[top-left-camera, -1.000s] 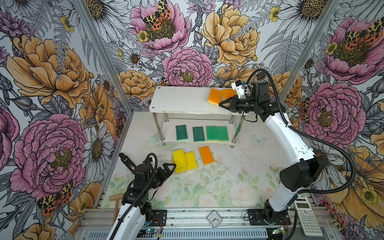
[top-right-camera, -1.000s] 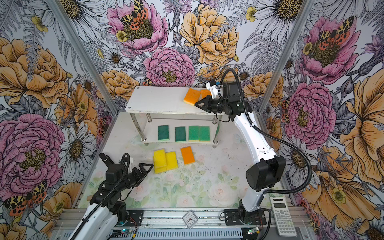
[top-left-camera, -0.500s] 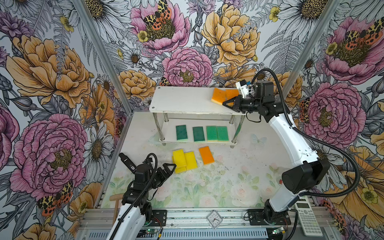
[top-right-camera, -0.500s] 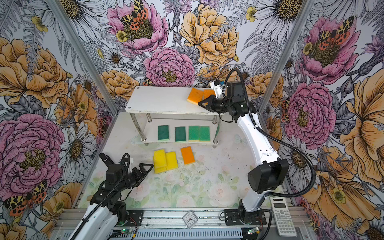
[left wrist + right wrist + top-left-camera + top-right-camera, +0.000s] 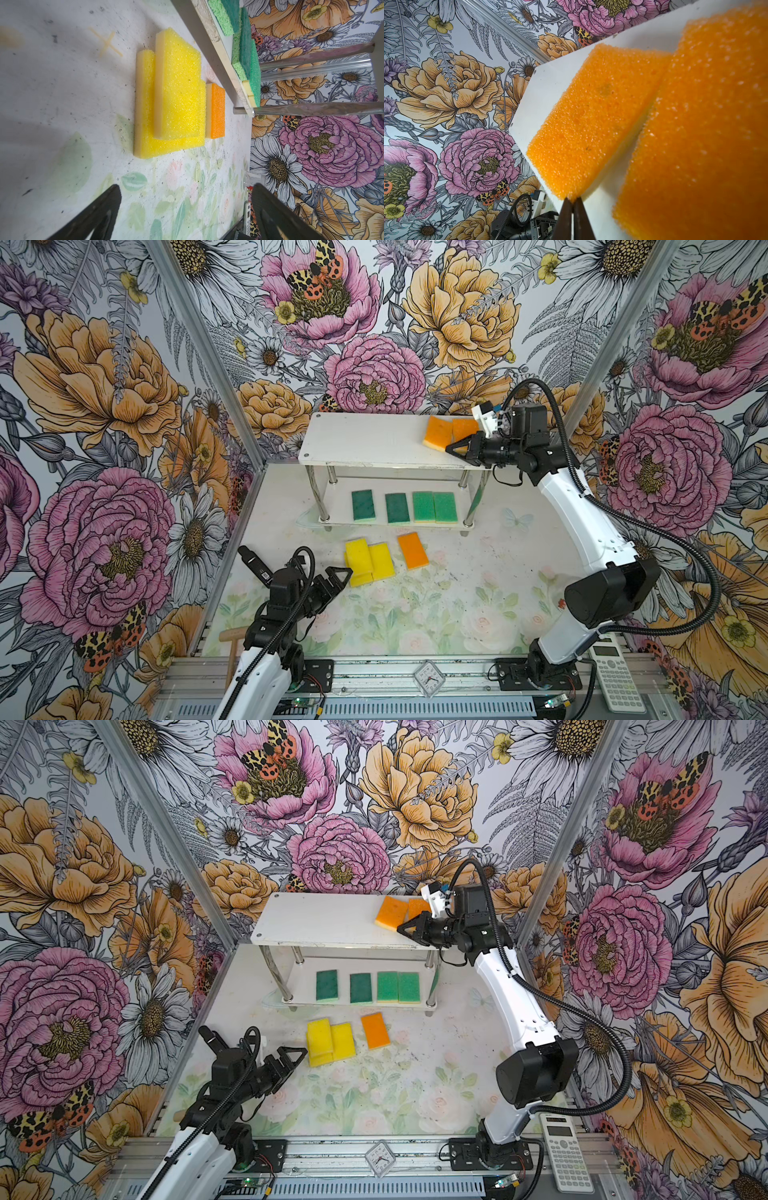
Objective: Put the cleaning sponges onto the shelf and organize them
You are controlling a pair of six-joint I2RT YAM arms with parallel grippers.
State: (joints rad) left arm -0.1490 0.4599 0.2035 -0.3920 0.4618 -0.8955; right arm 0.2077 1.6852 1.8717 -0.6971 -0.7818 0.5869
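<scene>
On shelf (image 5: pixel 365 439), orange sponge (image 5: pixel 437 433) beside right hand (image 5: pixel 448 449)

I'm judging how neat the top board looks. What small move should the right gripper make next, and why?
Probably a short nudge: the shut right gripper sits at the near corner of the skewed orange foam sponge, which lies angled to the second orange foam sponge beside it on the white shelf board. Pushing that corner might square them up.

Two sponges (image 5: pixel 438 432) are set at the right end of the shelf's (image 5: pixel 324 923) top board (image 5: pixel 365 439), and a row of four (image 5: pixel 397 508) on the lower board (image 5: pixel 338 510). In front, on the table (image 5: pixel 457 605), a cluster (image 5: pixel 358 556) is laid left of a single sponge (image 5: pixel 412 550).
</scene>
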